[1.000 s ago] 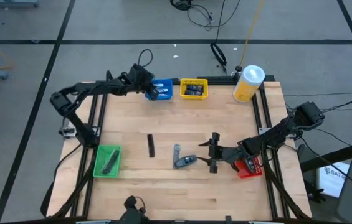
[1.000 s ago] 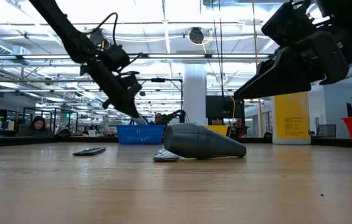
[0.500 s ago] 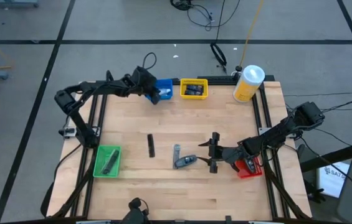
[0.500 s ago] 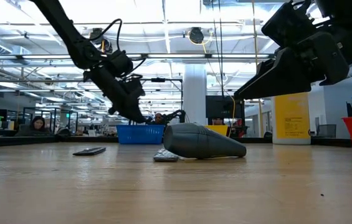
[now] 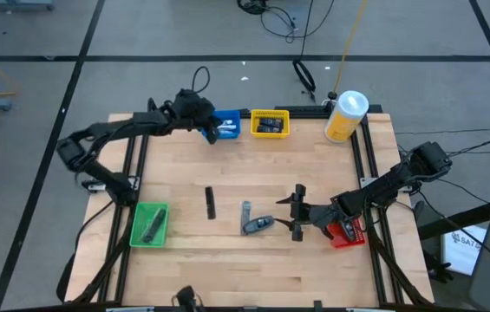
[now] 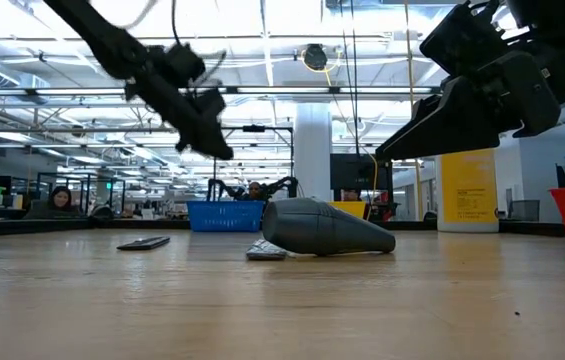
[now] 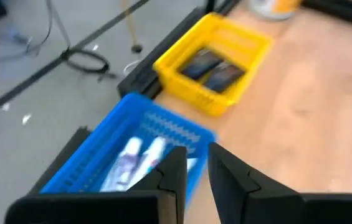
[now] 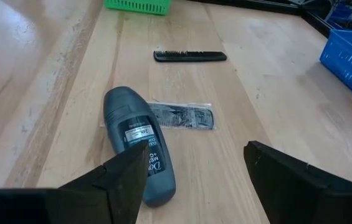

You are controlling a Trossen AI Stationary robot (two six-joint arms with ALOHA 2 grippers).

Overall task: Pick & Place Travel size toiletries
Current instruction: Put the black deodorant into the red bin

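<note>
My left gripper [image 5: 211, 130] [image 7: 196, 165] hangs above the near left side of the blue bin [image 5: 226, 124], its fingers a narrow gap apart and empty. White and silver tubes [image 7: 132, 165] lie in that bin. Dark sachets [image 7: 213, 68] lie in the yellow bin [image 5: 270, 123]. A grey roll-on bottle [image 5: 258, 225] [image 8: 139, 143] lies on its side on the table, next to a grey comb [image 8: 182, 116] and a black comb [image 8: 190, 56]. My right gripper [image 5: 298, 211] [image 8: 194, 155] hovers wide open just right of the bottle, touching nothing.
A green bin [image 5: 149, 224] holding a dark item sits about midway along the table's left side. A red bin [image 5: 346, 230] sits under my right arm. A large yellow canister with a white lid [image 5: 346, 115] stands at the far right corner. Black rails [image 5: 368, 165] run along the table's sides.
My left gripper has risen from the blue bin's rim to well above it, staying over the bin's near left side. My right gripper and the things on the table have kept still.
</note>
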